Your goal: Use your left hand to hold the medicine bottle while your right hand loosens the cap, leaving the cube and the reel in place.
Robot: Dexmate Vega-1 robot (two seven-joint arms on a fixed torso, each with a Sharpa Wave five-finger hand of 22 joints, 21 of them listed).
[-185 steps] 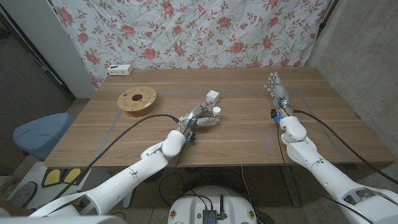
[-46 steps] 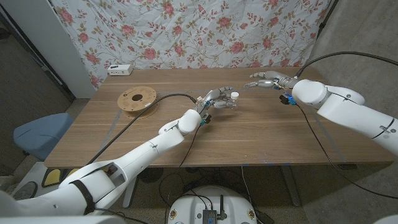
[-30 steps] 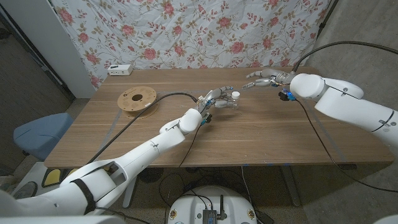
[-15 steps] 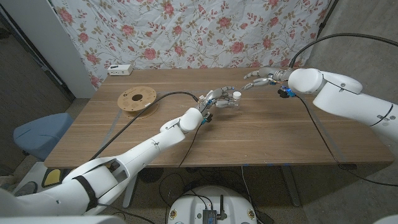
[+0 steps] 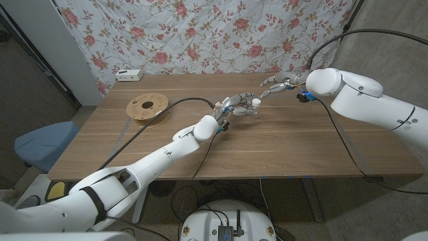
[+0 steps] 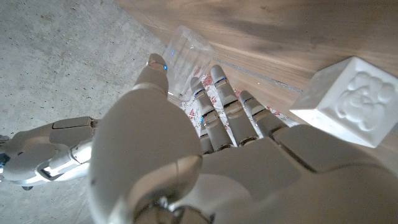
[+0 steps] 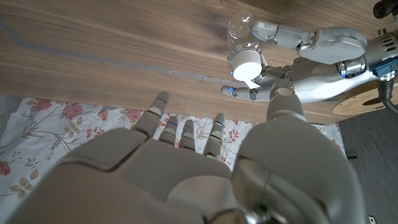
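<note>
Since the earlier frame the right hand (image 5: pixel 275 85), fingers spread and empty, is closing on the cap (image 5: pixel 255 103). The left hand (image 5: pixel 233 107) is gripping the bottle (image 7: pixel 240 30) at frame center; a clumsy approach risks knocking it loose.

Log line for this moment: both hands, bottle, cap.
left hand: grips medicine bottle | right hand: open, apart from cap | cap: on | cube, reel: in place

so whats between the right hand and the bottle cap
Nothing. In the head view the right hand hangs apart from the white cap of the medicine bottle held by the left hand; only bare table lies under that gap.
</note>
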